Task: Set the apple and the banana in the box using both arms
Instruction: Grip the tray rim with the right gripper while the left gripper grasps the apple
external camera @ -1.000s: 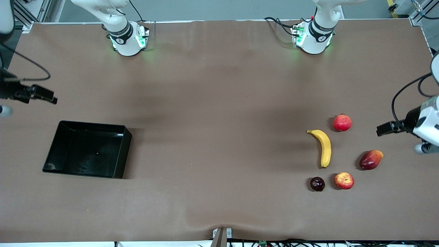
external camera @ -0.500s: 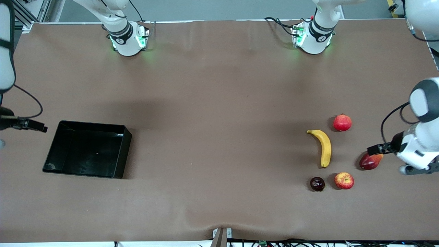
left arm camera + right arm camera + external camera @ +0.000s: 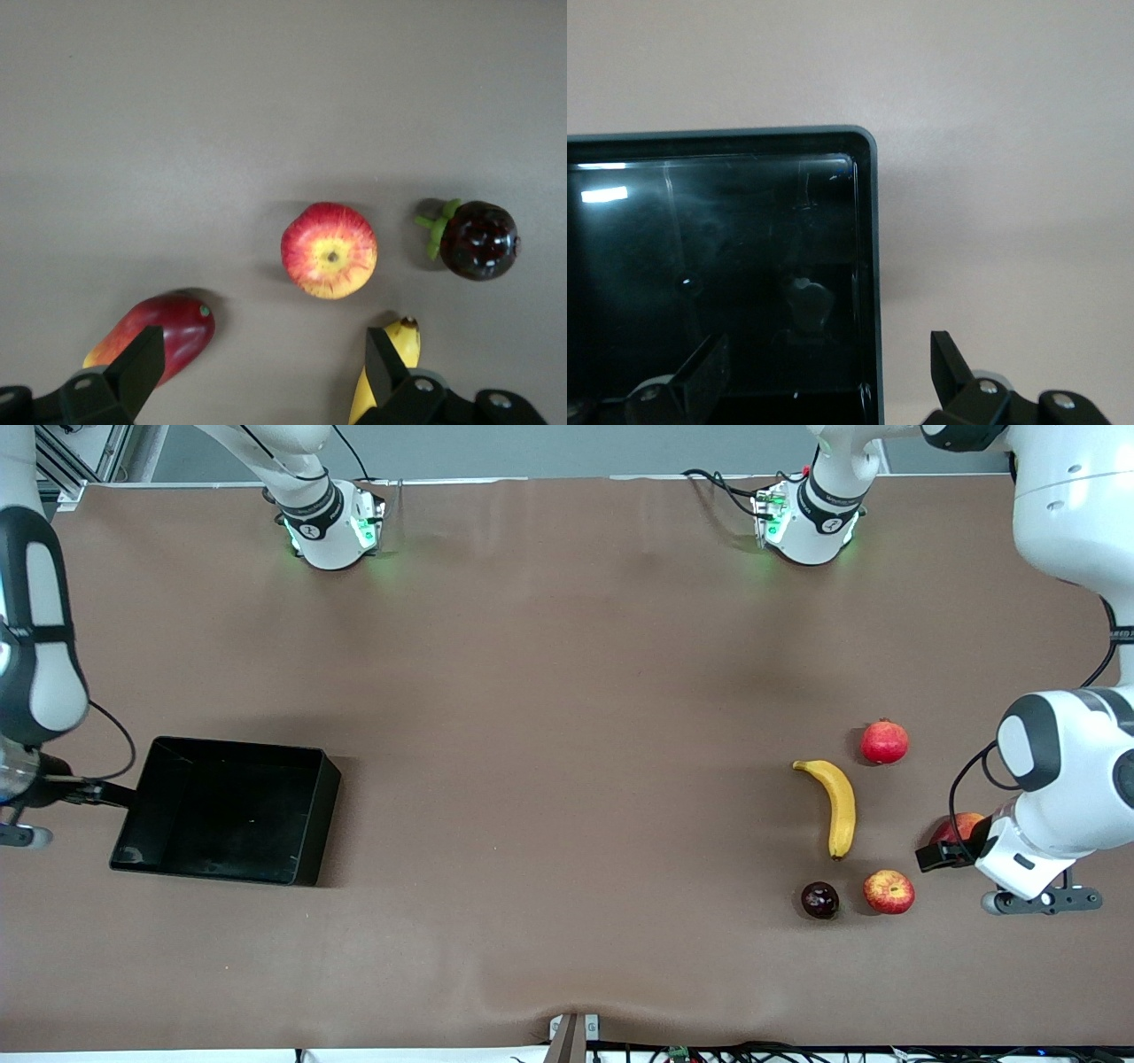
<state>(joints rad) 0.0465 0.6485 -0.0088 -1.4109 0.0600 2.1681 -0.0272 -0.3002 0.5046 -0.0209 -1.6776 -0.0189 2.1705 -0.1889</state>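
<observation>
Since a second ago both arms have swung lower in the front view: left gripper (image 3: pixel 930 857) went from beside the pomegranate level down to over the mango, right gripper (image 3: pixel 111 795) dropped from upper left edge of frame to the box's outer wall; fruit and box unmoved. Left arm enters at right edge of the front view, big white elbow at upper right, wrist folded down at lower right, gripper pointing toward frame centre; fingers (image 3: pixel 137 372) spread wide, nothing between them. Right arm hangs down the left edge, forearm vertical, gripper at the box (image 3: pixel 133 841) wall toward the right arm's end of the table; its fingers (image 3: pixel 948 363) also spread, empty, one over the box interior, one over bare table in the right wrist view. Apple (image 3: pixel 889 892) at lower right of the front view, stem dimple facing up, centred in the left wrist view ahead of the open fingers. Banana (image 3: pixel 836 806) just above-left of it in frame, long axis near vertical in frame, curved, upper tip hooking toward frame left, lower tip close to the apple. Around them: dark mangosteen (image 3: pixel 820 900) just beside the apple, pomegranate (image 3: pixel 884 742) above the banana, mango (image 3: pixel 955 829) partly covered by the left gripper. Box at lower left of frame, well apart from the fruit, empty, open side up.
</observation>
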